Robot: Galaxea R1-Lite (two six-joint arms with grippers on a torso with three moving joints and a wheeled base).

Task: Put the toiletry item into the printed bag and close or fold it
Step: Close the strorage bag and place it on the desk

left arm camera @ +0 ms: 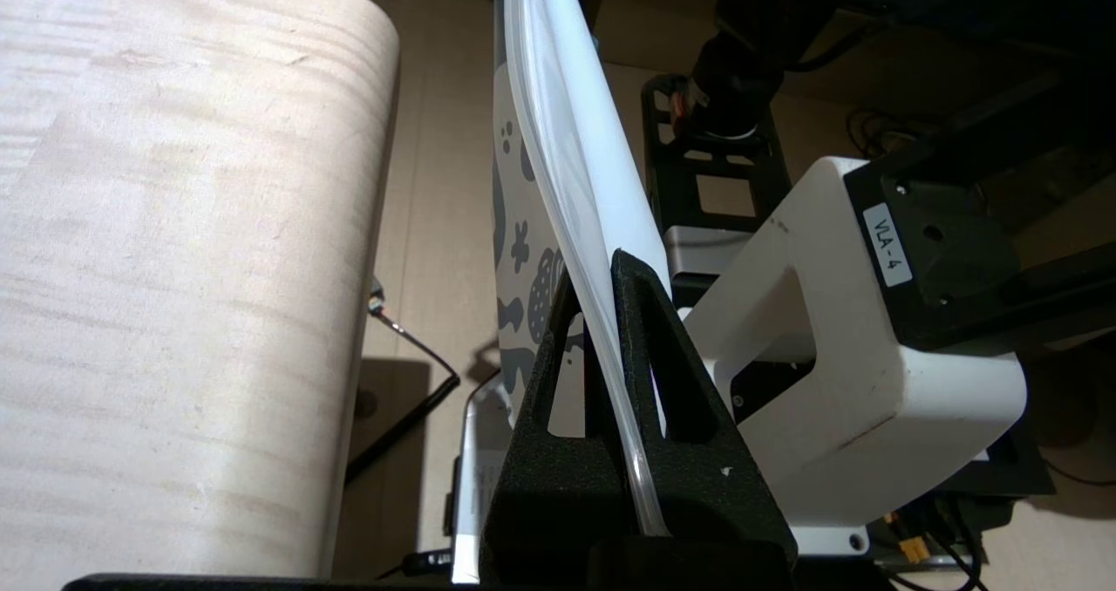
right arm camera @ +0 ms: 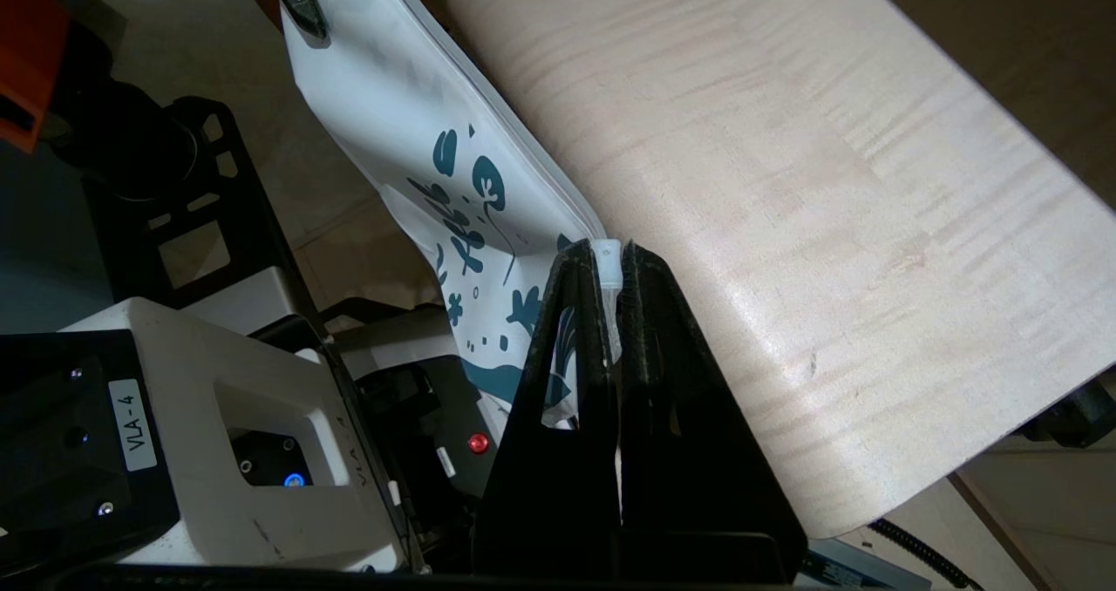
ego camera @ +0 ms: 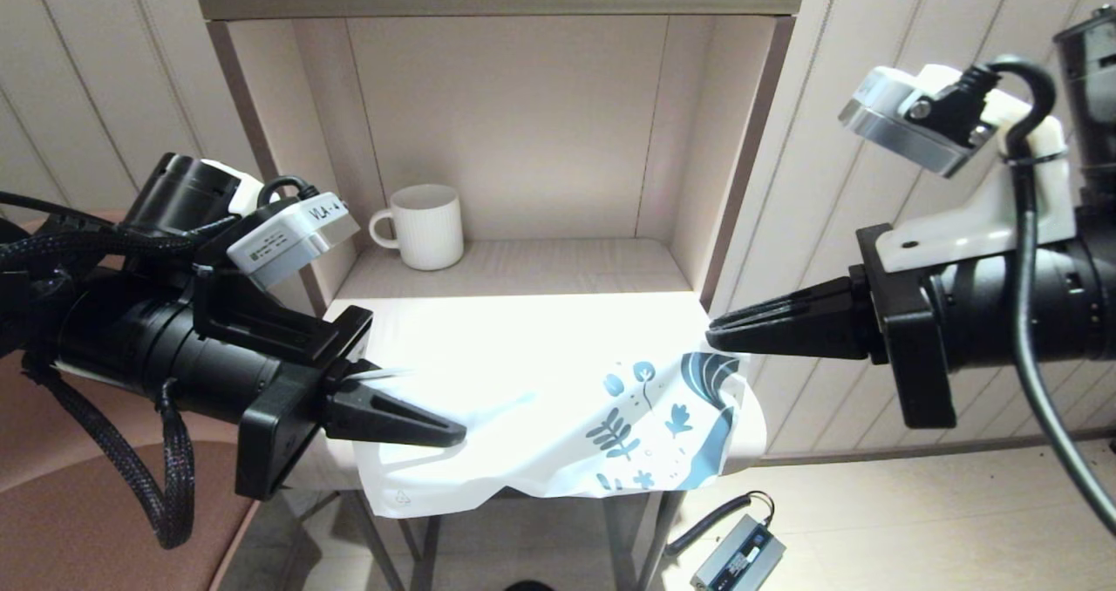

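Observation:
The printed bag (ego camera: 540,399) hangs stretched between my two grippers over the shelf's front edge, with its teal leaf print toward the right. My left gripper (ego camera: 449,438) is shut on the bag's zip strip near the plain end. In the left wrist view the strip (left arm camera: 567,138) runs straight between the fingers of the left gripper (left arm camera: 597,273). My right gripper (ego camera: 711,336) is shut on the bag's corner at the printed end. In the right wrist view the right gripper (right arm camera: 608,247) pinches a small white tab of the bag (right arm camera: 410,120). The toiletry item is hidden from every view.
A white ribbed mug (ego camera: 425,225) stands at the back left of the wooden shelf cubby (ego camera: 523,268). The cubby's side walls rise close behind both grippers. A grey power unit with a cable (ego camera: 737,556) lies on the floor below. A brown seat (ego camera: 87,504) is at the left.

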